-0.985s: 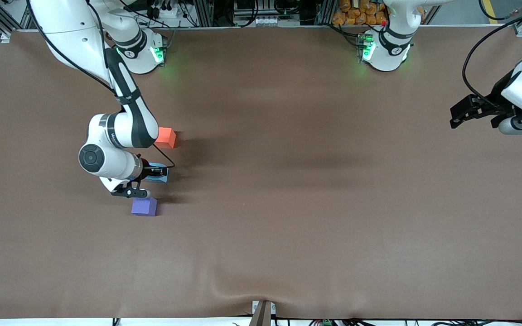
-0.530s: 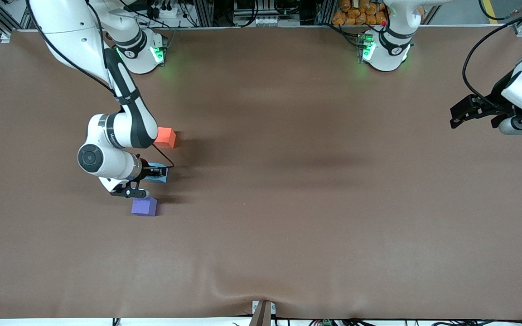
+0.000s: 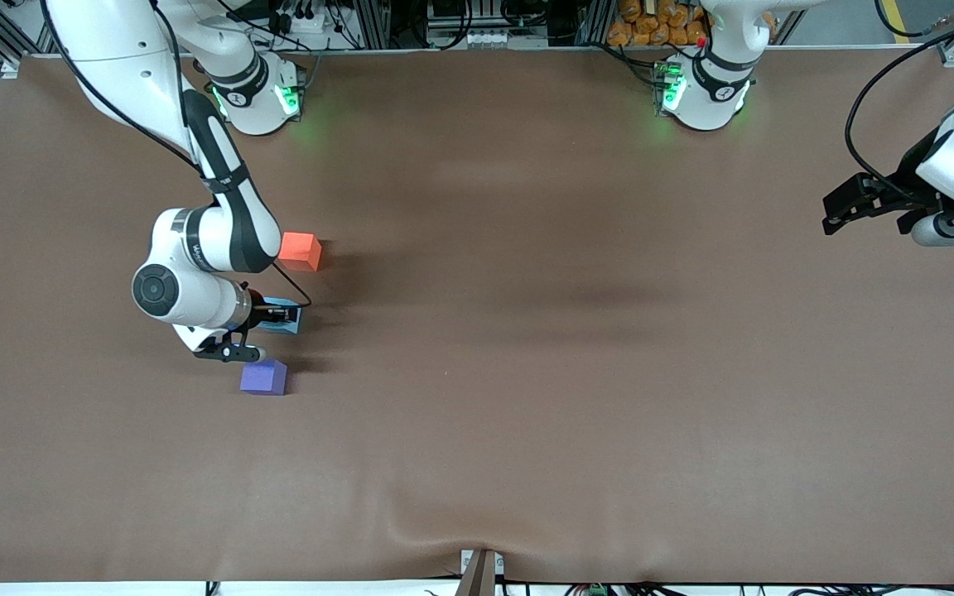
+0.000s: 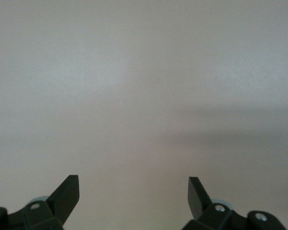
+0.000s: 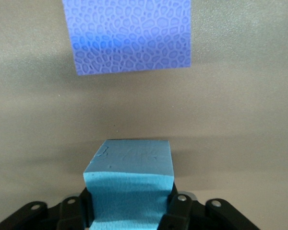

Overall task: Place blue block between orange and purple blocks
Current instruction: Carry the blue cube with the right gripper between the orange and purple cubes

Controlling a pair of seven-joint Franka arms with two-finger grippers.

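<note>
Sitting between the orange block (image 3: 301, 251) and the purple block (image 3: 264, 377), the blue block (image 3: 282, 319) rests on the table (image 3: 576, 348) toward the right arm's end. The orange one lies farther from the front camera, the purple one nearer, and all three stand apart from each other, roughly in a line. The right gripper (image 3: 278, 314) is down at the blue block, with a finger on either side of it. In the right wrist view the blue block (image 5: 129, 187) fills the space between the two fingers (image 5: 180, 211), which look pressed against its sides, so the grip appears closed on it; whether they have begun to loosen cannot be told. The purple block (image 5: 132, 36) shows in that same view, apart from the blue one, with bare table between them.

The left gripper (image 3: 845, 207) waits in the air over the left arm's end of the table. In the left wrist view its fingers (image 4: 67, 194) are spread wide, nothing between them.
</note>
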